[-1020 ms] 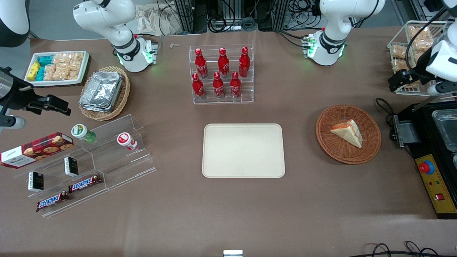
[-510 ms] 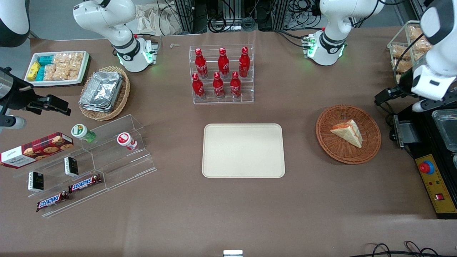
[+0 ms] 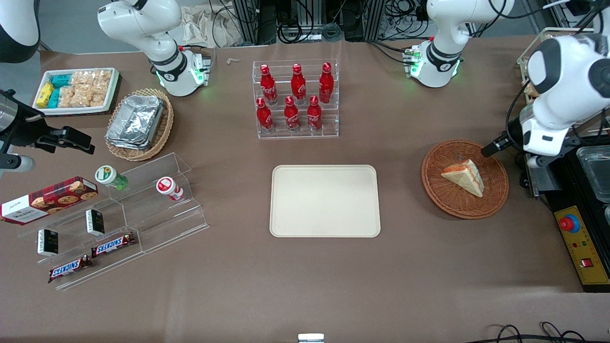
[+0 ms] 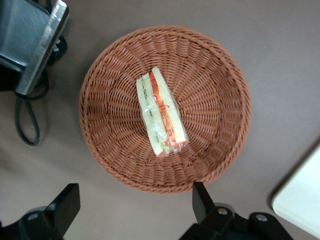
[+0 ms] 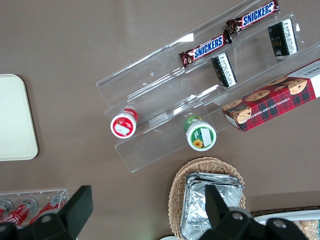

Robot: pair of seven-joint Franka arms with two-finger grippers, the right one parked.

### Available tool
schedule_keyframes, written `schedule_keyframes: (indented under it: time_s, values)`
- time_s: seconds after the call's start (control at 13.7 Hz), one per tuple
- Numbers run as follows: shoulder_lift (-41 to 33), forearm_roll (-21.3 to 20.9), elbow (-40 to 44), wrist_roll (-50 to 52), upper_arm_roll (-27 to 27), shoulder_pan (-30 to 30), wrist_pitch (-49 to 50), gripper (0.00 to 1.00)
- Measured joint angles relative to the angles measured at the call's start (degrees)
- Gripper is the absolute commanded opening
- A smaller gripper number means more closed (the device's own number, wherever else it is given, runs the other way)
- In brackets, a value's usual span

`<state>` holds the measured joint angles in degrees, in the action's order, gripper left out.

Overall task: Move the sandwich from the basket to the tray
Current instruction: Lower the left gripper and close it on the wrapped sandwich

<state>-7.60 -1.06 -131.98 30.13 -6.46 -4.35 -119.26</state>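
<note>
The worktop (image 3: pixel 429 267) carries one tray (image 3: pixel 325 200), bare, near its middle, and one basket (image 3: pixel 464 178) toward the working arm's end, well apart from the tray. One sandwich (image 3: pixel 463 177) lies in the basket, near its centre, filling edge turned upward as the left wrist view shows (image 4: pixel 161 112). The gripper (image 4: pixel 135 205) hangs above the basket's rim, on the side toward the working arm's end; its jaws stand wide open and hold nothing.

Risks, as judged from here:
- The wedge is soft and appears film-wrapped. Closing on its tapered end could let it slip or squash.
- A descent too close to the rim could catch the wicker and drag the basket.
- A jaw line not squared to the bread faces could tip the wedge.

Count: one bare tray, two wicker baskets, one sandwich, six red bottles (image 3: pixel 298 95) in a clear rack.
</note>
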Motion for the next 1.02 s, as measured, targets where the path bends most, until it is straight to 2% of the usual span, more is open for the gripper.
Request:
schedule_keyframes:
  time_s: [0.29,0.87,0.95,1.02]
  values:
    - [5.07,0.04,-4.66,7.17,0.06,-0.01,-8.96,1.00]
    - [16.14,0.76,-4.65,16.65,0.99,-0.47,-16.68,1.00]
    - [17.19,0.83,-4.56,16.78,1.12,-0.51,-17.21,0.98]
    - [18.08,0.88,-4.42,16.85,1.15,-0.51,-17.71,0.82]
